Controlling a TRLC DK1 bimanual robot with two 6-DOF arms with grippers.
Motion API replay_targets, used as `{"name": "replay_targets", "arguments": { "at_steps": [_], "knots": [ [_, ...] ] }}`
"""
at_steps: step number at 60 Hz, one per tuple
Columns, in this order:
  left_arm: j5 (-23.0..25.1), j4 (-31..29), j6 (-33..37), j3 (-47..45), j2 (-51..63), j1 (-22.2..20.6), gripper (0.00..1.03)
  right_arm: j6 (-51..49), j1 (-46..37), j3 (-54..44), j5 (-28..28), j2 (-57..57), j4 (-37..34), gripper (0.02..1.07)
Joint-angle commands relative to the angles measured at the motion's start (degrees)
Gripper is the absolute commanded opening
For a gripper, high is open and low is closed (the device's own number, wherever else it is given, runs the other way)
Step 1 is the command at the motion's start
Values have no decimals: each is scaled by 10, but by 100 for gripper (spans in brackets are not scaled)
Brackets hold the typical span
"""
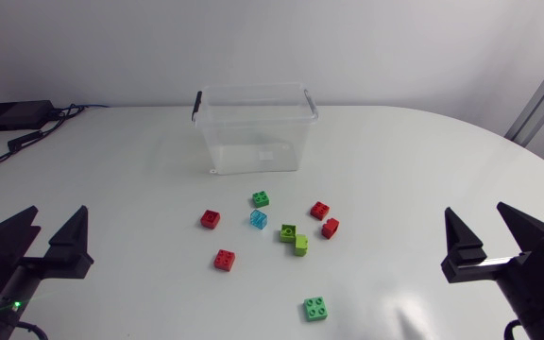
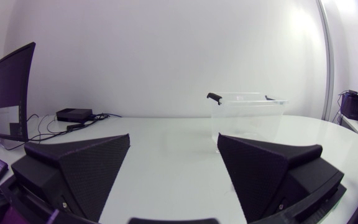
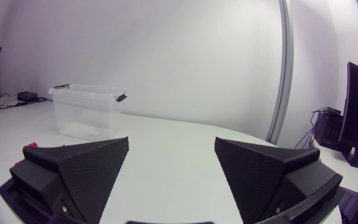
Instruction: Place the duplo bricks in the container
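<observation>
Several duplo bricks lie scattered mid-table in the head view: a dark green brick (image 1: 261, 199), a red brick (image 1: 211, 219), a light blue brick (image 1: 259, 220), two lime ones (image 1: 295, 238), and a green brick (image 1: 315, 309) nearest the front. Behind them stands the clear plastic container (image 1: 253, 132) with black handles, nothing visible inside. My left gripper (image 1: 57, 219) rests open at the front left, my right gripper (image 1: 478, 217) open at the front right, both far from the bricks. Each wrist view shows its open gripper (image 2: 173, 138) (image 3: 171, 142) and the container (image 2: 247, 115) (image 3: 89, 111) beyond; bits of red bricks show at the left of the right wrist view.
A black box (image 1: 12, 115) with cables lies at the table's back left corner. More red bricks (image 1: 319, 211) (image 1: 224, 260) sit among the cluster. White tabletop (image 1: 423, 161) stretches between the arms and the bricks.
</observation>
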Motion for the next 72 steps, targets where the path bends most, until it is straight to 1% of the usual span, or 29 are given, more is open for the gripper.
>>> {"name": "replay_targets", "arguments": {
  "at_steps": [1, 29, 32, 47, 54, 65, 72],
  "knots": [
    [-3, -3, -15, -7, -6, -2, 99, 12, 5, -13, 3, -4, -5, 102],
    [-3, -3, -8, -5, -7, -7, 95, 9, 6, -13, 2, -5, -3, 102],
    [-3, -3, -8, 1, -7, -8, 93, 9, 6, -13, 3, -6, -3, 102],
    [-3, -30, -12, 61, 10, -23, 91, 10, 13, 23, 1, 6, -6, 102],
    [-3, -46, -25, 110, 70, -33, 91, 11, 19, 58, 1, 54, -3, 102],
    [-5, -54, -36, 178, 180, -67, 91, 10, 27, 120, -12, 167, -1, 102],
    [-6, -77, -35, 236, 265, -96, 91, 10, 35, 162, -19, 253, -2, 102]
  ]
}}
